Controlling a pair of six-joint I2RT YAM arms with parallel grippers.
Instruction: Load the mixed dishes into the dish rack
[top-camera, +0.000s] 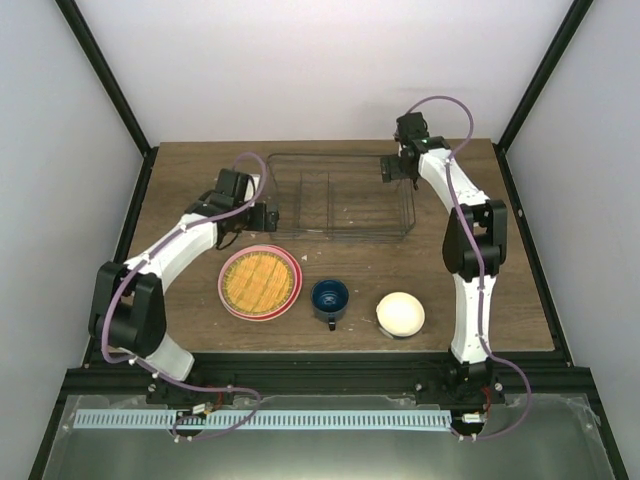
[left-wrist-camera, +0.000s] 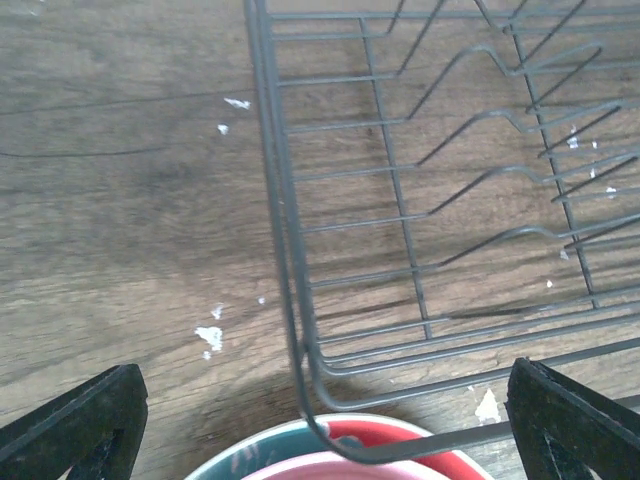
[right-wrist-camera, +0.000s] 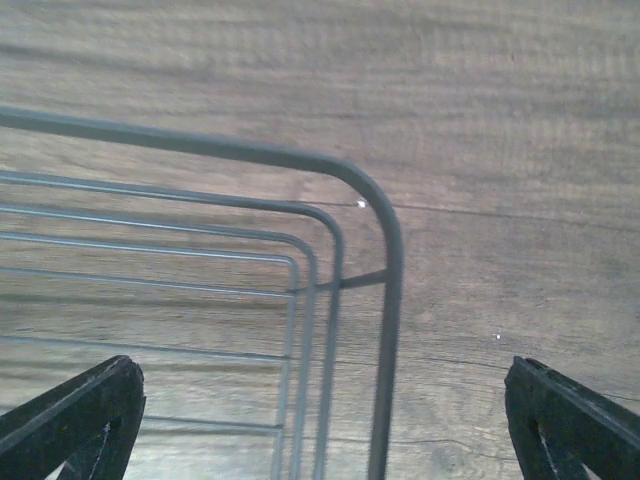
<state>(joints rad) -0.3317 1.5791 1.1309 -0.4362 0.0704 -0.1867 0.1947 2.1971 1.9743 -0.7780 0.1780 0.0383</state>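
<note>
Dish rack (top-camera: 340, 195): a dark wire basket holding only its own dividers. Its near-left corner is under the left gripper and its far-right corner under the right gripper.
Left gripper (top-camera: 268, 216): fingers spread wide, holding nothing.
Right gripper (top-camera: 392, 170): fingers spread wide, holding nothing.
Woven plate (top-camera: 260, 281): lies on the pink plate (top-camera: 228, 300), just nearward of the left gripper.
Mug (top-camera: 330, 298): right of the plates, well apart from both grippers.
Bowl (top-camera: 400, 314): right of the mug, well nearward of the right gripper.
Table (left-wrist-camera: 120, 250): brown wood with white flecks below the left gripper.
</note>
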